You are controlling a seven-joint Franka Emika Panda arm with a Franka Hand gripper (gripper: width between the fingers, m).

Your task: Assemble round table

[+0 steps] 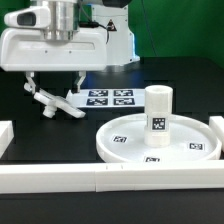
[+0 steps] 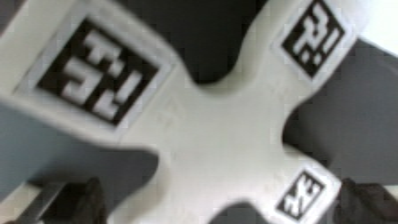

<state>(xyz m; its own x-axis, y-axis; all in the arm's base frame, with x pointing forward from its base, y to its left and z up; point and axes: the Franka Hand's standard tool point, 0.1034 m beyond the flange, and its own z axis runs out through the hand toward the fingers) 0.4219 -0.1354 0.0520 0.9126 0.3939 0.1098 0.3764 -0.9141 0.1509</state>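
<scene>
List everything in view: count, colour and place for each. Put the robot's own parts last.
large rimmed round plastic disc: one, white, on the table, toward the exterior view's right.
thick cylindrical plastic leg: one, white, upright at the disc's middle.
cross-shaped four-arm plastic piece: one, white, tilted below the gripper.
marker board: one, white with black tags, behind the disc.
long border bars: several, white, along the table's edges.
table: one, black.
robot arm: one, white, above the cross piece.
gripper: one, jaws apparently apart.
</scene>
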